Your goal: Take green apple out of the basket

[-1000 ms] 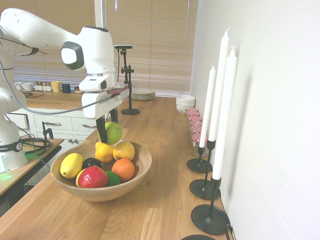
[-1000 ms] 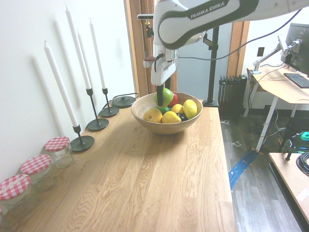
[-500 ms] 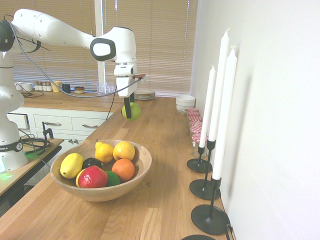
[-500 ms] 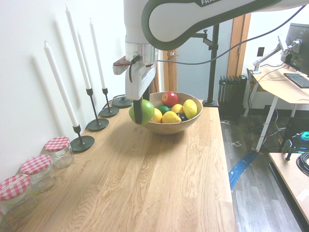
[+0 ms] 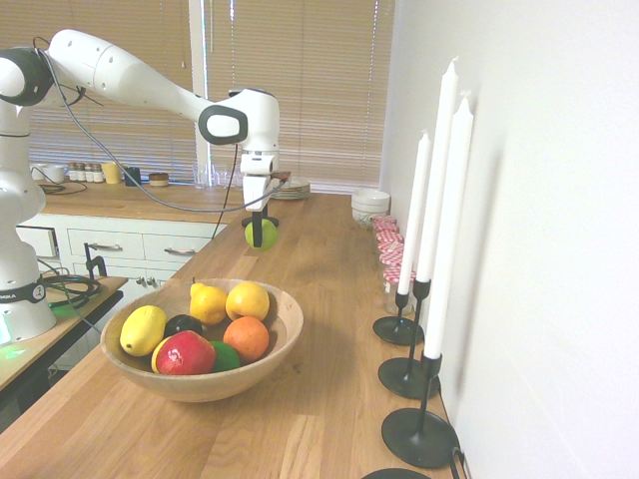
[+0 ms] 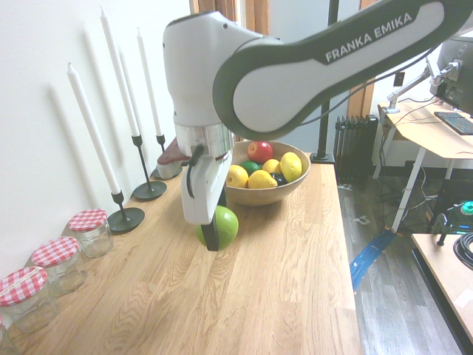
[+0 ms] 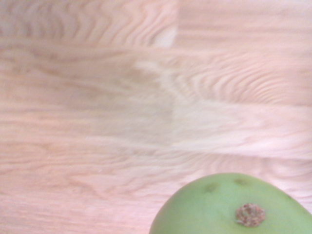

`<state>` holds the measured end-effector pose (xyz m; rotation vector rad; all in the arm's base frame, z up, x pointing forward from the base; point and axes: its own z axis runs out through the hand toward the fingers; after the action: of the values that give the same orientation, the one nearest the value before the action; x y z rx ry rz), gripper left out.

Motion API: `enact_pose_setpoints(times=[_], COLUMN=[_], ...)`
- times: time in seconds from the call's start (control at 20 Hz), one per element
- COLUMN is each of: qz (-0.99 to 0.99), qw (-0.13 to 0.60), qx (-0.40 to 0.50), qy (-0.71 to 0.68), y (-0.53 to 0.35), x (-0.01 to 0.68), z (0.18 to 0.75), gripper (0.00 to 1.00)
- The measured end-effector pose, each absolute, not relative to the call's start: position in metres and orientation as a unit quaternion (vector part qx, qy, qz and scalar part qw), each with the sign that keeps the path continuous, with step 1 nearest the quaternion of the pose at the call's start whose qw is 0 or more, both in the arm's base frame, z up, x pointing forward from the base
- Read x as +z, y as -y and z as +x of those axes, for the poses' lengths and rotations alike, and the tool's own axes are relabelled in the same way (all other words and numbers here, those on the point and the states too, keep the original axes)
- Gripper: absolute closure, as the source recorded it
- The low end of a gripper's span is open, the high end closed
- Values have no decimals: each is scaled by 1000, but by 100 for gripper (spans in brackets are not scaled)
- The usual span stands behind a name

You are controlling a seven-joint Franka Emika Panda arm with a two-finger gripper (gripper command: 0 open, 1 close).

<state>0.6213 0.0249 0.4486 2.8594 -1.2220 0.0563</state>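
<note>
The gripper (image 6: 212,231) is pointing down with its fingers clamping the green apple (image 6: 222,224) just above the wooden counter (image 6: 266,288) — well outside the basket (image 6: 260,194), which is holding the remaining fruit. The arm (image 6: 325,59) is showing "FRANKA EMIKA" in white lettering — the only legible writing.

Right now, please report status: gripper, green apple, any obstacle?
Gripper shut on green apple. Apple clear of basket, above bare wooden counter. Nothing beneath it.
</note>
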Motion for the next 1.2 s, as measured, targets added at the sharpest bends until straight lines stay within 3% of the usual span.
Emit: enact_pose_setpoints(times=[0.3, 0.7, 0.75, 1.2], qz=[915, 906, 906, 903], qw=[27, 33, 33, 33], qx=[-6, -14, -14, -13], qy=[402, 421, 423, 428], y=[-18, 11, 15, 32], x=[391, 368, 367, 366], z=[612, 605, 606, 606], gripper=[100, 100, 0, 0])
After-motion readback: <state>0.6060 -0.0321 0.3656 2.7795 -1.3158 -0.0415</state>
